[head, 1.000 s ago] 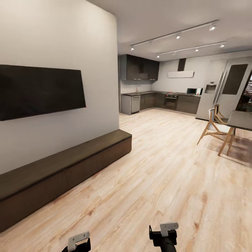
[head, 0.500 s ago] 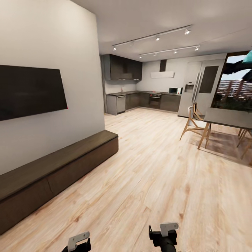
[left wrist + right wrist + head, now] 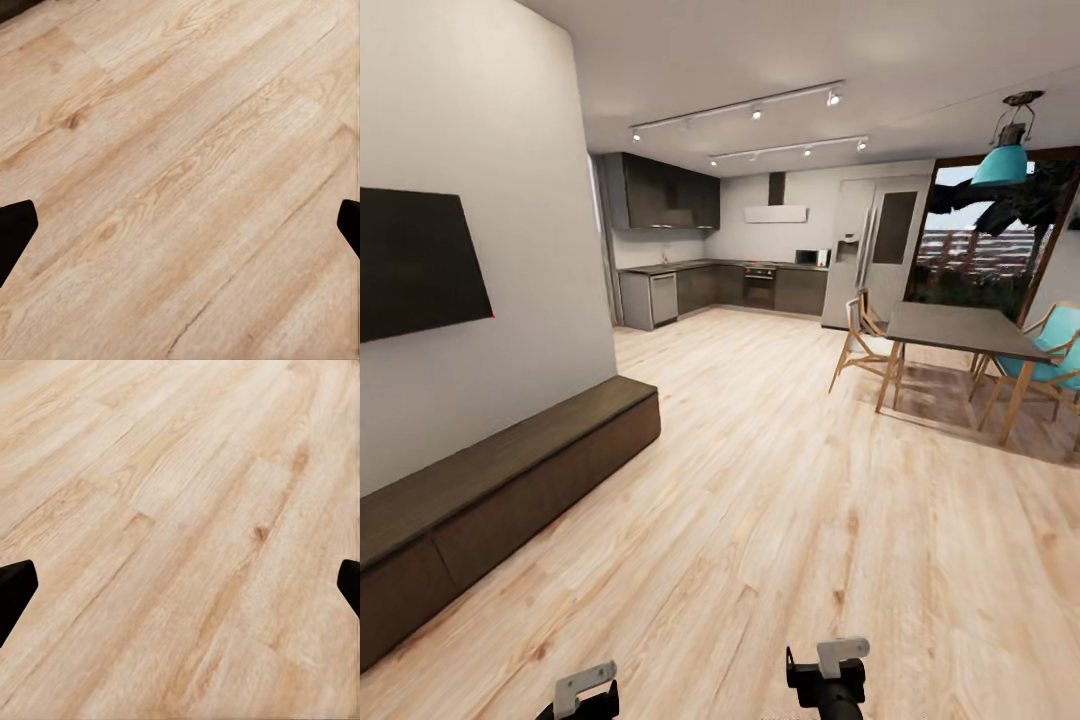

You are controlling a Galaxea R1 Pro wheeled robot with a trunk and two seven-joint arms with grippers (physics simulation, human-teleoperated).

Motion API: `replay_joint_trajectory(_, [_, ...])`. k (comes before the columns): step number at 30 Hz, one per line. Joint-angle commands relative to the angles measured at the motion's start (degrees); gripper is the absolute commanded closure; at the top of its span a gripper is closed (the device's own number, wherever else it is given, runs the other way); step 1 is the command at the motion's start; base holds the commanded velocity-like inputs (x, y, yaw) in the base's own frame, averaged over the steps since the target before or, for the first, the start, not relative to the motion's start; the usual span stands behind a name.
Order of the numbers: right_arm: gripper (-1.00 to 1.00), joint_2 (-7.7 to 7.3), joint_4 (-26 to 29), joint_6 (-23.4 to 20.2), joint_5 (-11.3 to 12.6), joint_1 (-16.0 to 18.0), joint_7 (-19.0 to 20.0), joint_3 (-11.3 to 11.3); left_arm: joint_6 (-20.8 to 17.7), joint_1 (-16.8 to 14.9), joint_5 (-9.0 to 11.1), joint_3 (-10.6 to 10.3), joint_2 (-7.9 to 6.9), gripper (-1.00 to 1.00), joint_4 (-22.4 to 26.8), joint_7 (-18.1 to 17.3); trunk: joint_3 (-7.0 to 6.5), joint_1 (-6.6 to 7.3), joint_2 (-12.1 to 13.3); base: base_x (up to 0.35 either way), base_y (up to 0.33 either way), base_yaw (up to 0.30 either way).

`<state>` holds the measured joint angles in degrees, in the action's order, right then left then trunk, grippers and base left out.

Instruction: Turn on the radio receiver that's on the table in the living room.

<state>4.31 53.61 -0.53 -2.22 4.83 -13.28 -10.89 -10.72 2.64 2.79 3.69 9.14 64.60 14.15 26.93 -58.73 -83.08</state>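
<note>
The radio receiver is nowhere among the things the cameras take in at this moment, and neither is its low tabletop, so which way it lies from either hand, how its long axis runs, and which arm is nearer cannot be told. That bearing is what the coming move turns on, and my judgement is that the base must swing round to find the seating area first.

What the head view does hold is light plank floor (image 3: 790,480) running ahead to a dark kitchen (image 3: 700,275) at the far end. A long dark-brown TV bench (image 3: 500,480) sits against the wall on the left under a black wall screen (image 3: 415,260). To the right stands a dining table (image 3: 955,330) with wooden and teal chairs (image 3: 1050,360) tucked round it, a teal pendant lamp (image 3: 1000,160) above.

Low in the head view, the left hand (image 3: 585,690) and right hand (image 3: 830,665) hang tucked close to the body. Each wrist view looks down on bare planks between two dark fingertips (image 3: 15,232) set wide apart (image 3: 15,592), so both hands are spread and carry nothing.
</note>
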Motion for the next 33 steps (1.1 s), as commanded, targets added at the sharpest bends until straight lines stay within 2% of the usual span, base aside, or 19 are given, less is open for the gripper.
replay_joint_trajectory(1, [-1.00, 0.00, -0.03, 0.00, -0.03, 0.00, 0.00, 0.00, 0.00, 0.00, 0.01, 0.00, 0.00, -1.00, 0.00, 0.00, 0.00, 0.00, 0.00, 0.000, 0.000, -0.284])
replay_joint_trajectory(33, [-1.00, 0.00, -0.35, 0.00, -0.03, 0.00, 0.01, 0.00, 0.00, 0.00, 0.02, 0.00, 0.00, -1.00, 0.02, 0.00, 0.00, 0.00, 0.00, 0.000, 0.000, -0.284])
